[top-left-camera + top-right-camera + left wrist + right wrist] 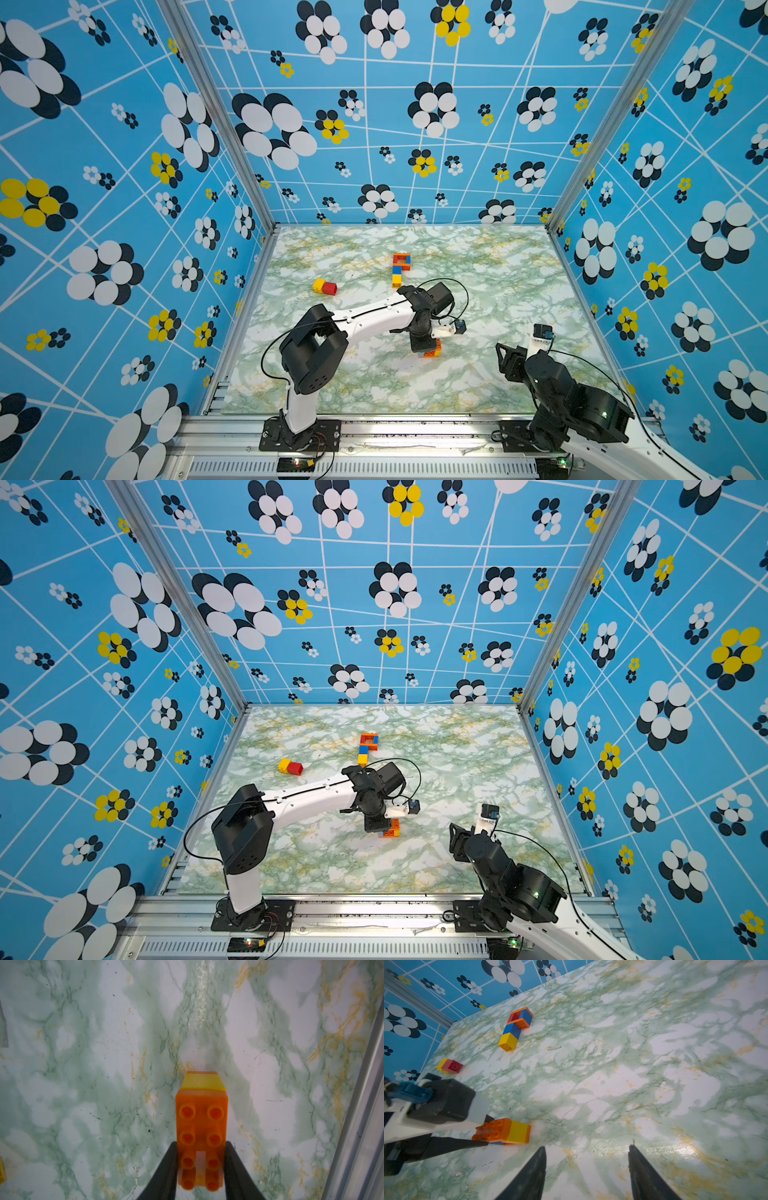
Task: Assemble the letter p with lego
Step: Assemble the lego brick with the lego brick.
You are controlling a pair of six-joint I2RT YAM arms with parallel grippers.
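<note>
Tabletop [498, 270]: marbled green and white; it carries all the lego.
Left arm [374, 311]: reaches to mid-tabletop. The left jaws are clamped narrow on the long sides of the orange brick, at one end of it.
Right arm [552, 382]: sits at the near right. The right jaws stand partly spread over bare tabletop, with nothing between them.
Letter [401, 268]: lies flat at far centre, well apart from both arms. It is an orange, red and blue loop with a blue and yellow stem below.
Stack [502, 1131]: the orange brick [201, 1126] has its studs facing up, a yellow brick [202, 1082] at its free end and a blue sliver beneath. It is low over the tabletop; I cannot tell whether it touches.
Pair [325, 286]: a yellow and a red brick joined, lying loose to the left of the letter.
Handling: the bricks look light, stiff and smooth-sided. A squeeze across flat parallel walls should hold, while studs give poor purchase. Joints likely pop under a twist, so press straight.
Risk: the end grip leaves a long overhang, and the yellow brick may lever off.
</note>
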